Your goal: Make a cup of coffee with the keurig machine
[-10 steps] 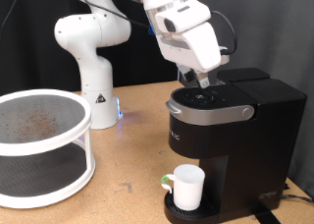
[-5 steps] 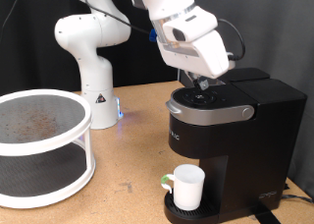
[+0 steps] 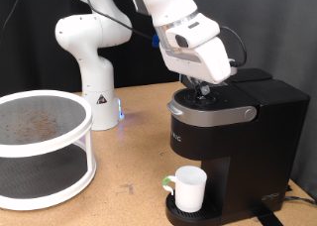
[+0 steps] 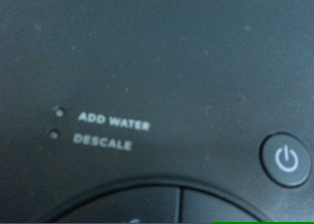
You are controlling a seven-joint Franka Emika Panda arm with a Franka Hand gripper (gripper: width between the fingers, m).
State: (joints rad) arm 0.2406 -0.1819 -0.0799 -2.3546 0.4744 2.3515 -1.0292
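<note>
The keurig machine (image 3: 238,127) stands at the exterior view's right, lid down. The white cup (image 3: 189,188) sits on its round drip tray (image 3: 178,212) under the spout. My gripper (image 3: 203,88) hangs just above the machine's silver-rimmed top, its fingertips close over the control panel; the hand hides whether the fingers are apart. The wrist view shows only the black panel close up: the ADD WATER and DESCALE labels (image 4: 110,130), a round power button (image 4: 286,159) and the edge of the brew buttons (image 4: 147,204). No fingers show there.
A white round two-tier shelf (image 3: 40,152) stands at the exterior view's left. The white robot base (image 3: 94,62) is at the back. A small green band (image 3: 166,183) sits on the cup's handle.
The arm has shifted slightly to the exterior view's right and a little down over the machine's top. The cup and machine have not moved.
</note>
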